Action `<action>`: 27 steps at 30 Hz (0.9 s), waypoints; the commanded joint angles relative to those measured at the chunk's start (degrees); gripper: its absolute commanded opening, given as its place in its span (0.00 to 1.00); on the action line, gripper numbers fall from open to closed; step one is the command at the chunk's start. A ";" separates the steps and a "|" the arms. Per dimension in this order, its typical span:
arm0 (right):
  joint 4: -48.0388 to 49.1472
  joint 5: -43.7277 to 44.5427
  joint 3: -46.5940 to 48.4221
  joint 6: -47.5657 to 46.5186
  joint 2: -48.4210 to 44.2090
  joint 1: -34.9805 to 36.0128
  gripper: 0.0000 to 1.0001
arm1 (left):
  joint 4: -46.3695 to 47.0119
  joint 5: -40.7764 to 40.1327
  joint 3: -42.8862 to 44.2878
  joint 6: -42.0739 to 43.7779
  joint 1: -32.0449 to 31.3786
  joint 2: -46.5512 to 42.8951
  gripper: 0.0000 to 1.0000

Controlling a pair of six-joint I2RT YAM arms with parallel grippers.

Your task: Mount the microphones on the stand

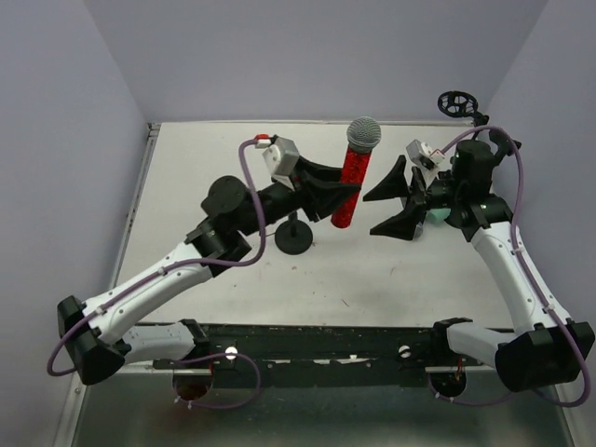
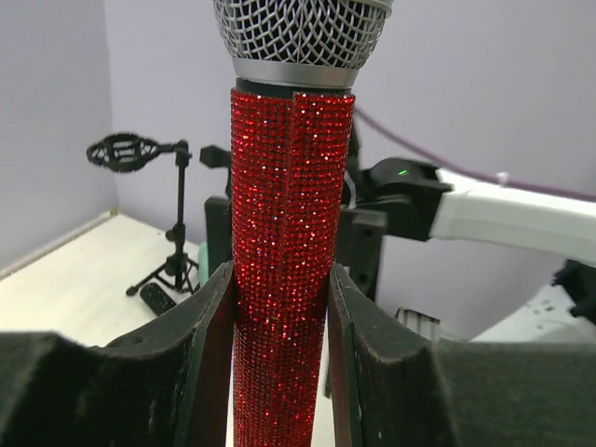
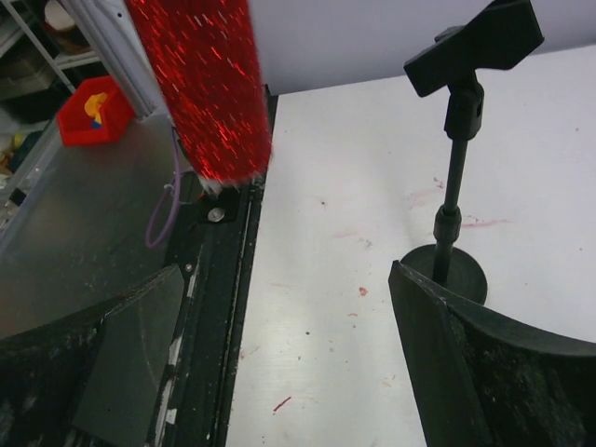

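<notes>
The left arm (image 1: 158, 279) stretches from its base toward the red microphone (image 1: 352, 172) with the elbow bent. The left hand (image 1: 343, 197) clamps the microphone's lower barrel head up, one finger pressed to each side. The right arm (image 1: 517, 270) stands to the microphone's right. The right hand (image 1: 387, 203) faces the microphone, fingers spread wide, just clear of it.

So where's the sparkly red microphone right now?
In the top view, the red microphone is held upright over mid-table, clamped in the left pincer, just right of the small black stand.
</notes>
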 commanded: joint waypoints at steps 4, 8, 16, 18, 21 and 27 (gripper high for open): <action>-7.72 -11.00 4.84 -3.39 0.29 0.30 1.00 | 11.36 -5.50 3.93 -0.39 -2.83 9.43 0.00; -8.51 -8.38 5.28 -2.87 2.22 0.39 1.00 | 12.68 -5.59 3.76 -1.35 -3.44 11.02 0.00; -26.91 -11.00 12.47 -15.90 8.11 0.56 1.00 | 17.78 -7.17 1.83 -3.72 -4.24 14.09 0.00; -34.41 -11.09 15.02 -21.83 9.78 0.65 1.00 | 19.36 -7.87 1.38 -4.08 -4.41 14.79 0.00; -36.81 -11.09 16.17 -23.78 10.66 0.74 1.00 | 20.77 -8.84 1.47 -4.17 -4.67 15.94 0.00; -37.17 -11.09 16.62 -24.22 9.79 1.00 1.00 | 23.84 -10.68 0.24 -5.31 -4.94 17.35 0.00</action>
